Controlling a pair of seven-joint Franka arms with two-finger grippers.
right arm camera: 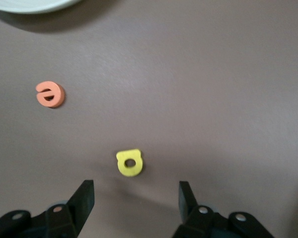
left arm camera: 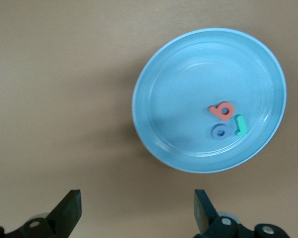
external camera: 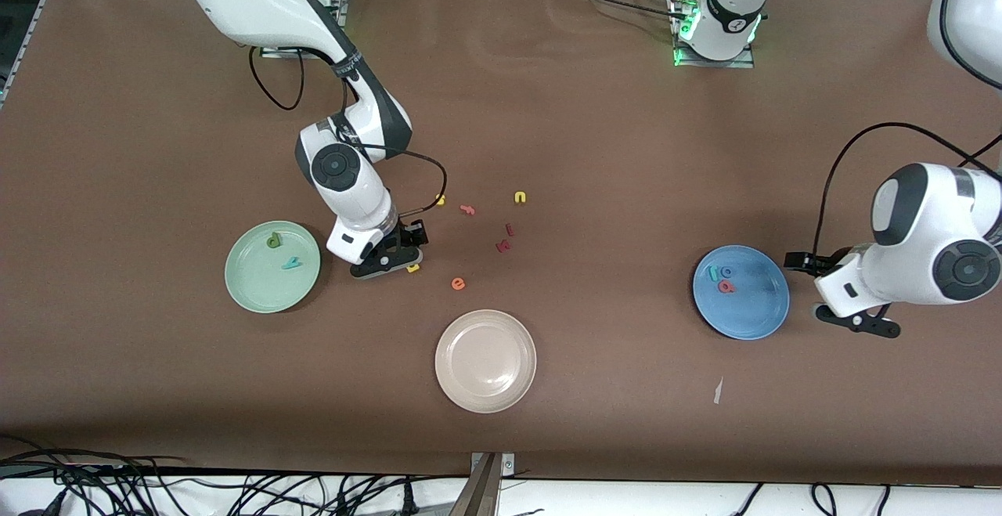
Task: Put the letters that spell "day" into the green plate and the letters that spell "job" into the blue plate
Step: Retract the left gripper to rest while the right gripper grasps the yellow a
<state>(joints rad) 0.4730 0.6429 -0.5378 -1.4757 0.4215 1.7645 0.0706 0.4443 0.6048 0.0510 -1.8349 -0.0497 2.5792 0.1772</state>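
Now three letters (left arm camera: 227, 120) on blue plate (left arm camera: 188, 74), two (external camera: 282, 253) on green plate (external camera: 250, 281).

place: robotics lab; evidence: bench-bolted arm bases (external camera: 716, 27); loose cables (external camera: 196, 488); brown table (external camera: 595, 132)

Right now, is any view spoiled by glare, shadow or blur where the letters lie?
Front view: even light, soft sheen on the beige plate, letters tiny but clear. Left wrist view: the blue plate shows faint ring reflections; its three letters read sharply. Right wrist view: the yellow "a" is crisp, with a soft shadow beside it; the open right claw looks slightly soft-edged.
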